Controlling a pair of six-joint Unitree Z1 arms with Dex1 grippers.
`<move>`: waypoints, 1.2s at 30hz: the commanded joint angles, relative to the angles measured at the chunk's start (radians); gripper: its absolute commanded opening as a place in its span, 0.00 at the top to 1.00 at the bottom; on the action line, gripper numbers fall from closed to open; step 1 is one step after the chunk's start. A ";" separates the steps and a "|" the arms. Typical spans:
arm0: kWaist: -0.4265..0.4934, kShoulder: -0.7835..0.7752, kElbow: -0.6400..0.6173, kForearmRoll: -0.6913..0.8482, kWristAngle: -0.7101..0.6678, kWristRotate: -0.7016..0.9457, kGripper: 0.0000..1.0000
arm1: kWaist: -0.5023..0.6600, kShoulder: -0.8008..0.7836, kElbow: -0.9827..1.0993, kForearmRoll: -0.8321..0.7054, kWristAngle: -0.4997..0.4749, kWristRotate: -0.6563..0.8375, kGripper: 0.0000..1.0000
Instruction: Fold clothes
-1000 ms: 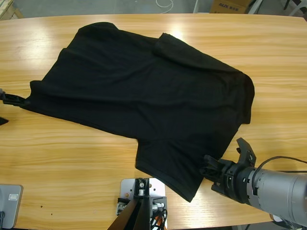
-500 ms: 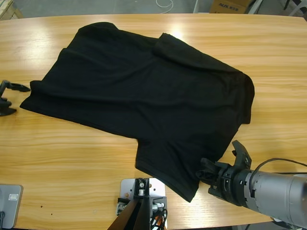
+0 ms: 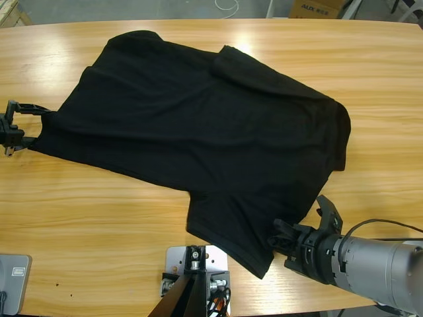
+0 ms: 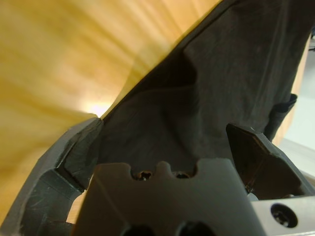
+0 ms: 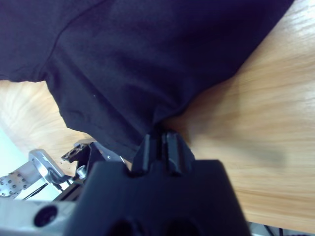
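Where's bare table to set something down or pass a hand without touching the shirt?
Bare wood: the near-left stretch of the table below the shirt, the strip along the far edge, and the right end beyond the shirt's fold. Crowded: the left gripper at the shirt's left edge, and the right gripper on the near corner.

My left claw [image 3: 20, 125] sits at the shirt's [image 3: 198, 132] far-left edge on the tabletop [image 3: 99, 211]; my right claw [image 3: 281, 239] seemingly pinches its near-right edge.

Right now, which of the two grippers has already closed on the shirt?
The right gripper, pinching the shirt at its lower edge; the left gripper is open around the opposite edge.
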 commanded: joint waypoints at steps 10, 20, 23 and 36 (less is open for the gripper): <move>-0.039 -0.091 0.042 0.227 0.182 -0.034 0.00 | 0.007 0.027 0.044 -0.030 0.017 0.004 1.00; -0.033 0.052 0.042 0.049 0.112 -0.053 0.00 | 0.007 0.039 0.047 -0.038 0.017 0.004 1.00; -0.034 0.048 0.067 0.050 0.093 -0.071 0.00 | 0.007 0.047 0.045 -0.046 0.015 0.006 1.00; -0.065 -0.029 0.123 0.082 0.080 -0.161 0.00 | 0.007 0.052 0.050 -0.049 0.015 0.008 1.00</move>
